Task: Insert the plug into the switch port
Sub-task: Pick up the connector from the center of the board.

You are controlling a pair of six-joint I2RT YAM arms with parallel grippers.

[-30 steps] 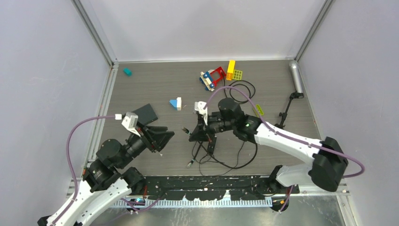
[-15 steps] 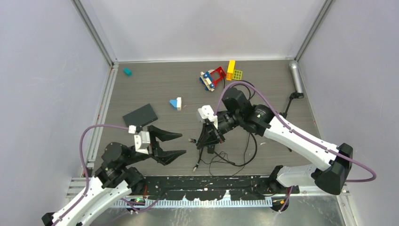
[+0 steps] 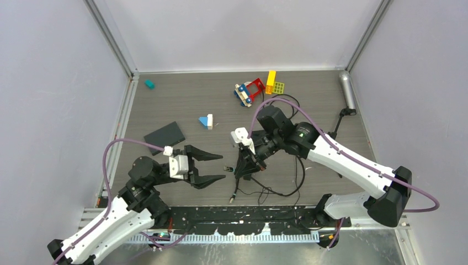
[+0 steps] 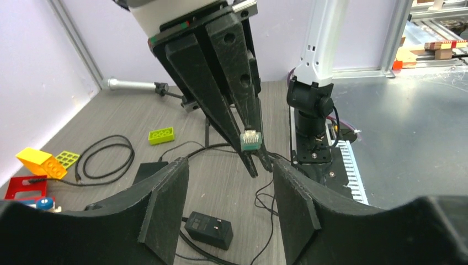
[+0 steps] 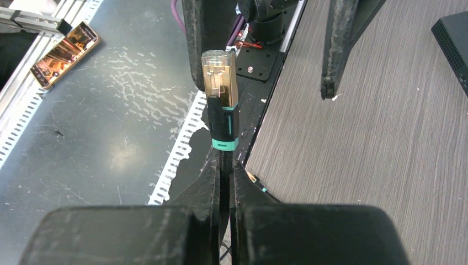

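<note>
Translucent, gold-pinned plug [image 5: 219, 83] — rectangular, teal-banded — pinched by right gripper [image 5: 223, 165].

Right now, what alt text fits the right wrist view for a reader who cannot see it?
The right arm's fingers pinch a black cable just below its plug, clear with gold contacts and a teal band, pointing up. Beyond it are the left arm's spread fingers; the black switch shows at the right edge.

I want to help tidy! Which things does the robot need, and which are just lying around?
Needed: plug, cable in the right claw, black switch.
Lying about: toy bricks, teal block, blue-white block, silver tube, black adapter.
</note>
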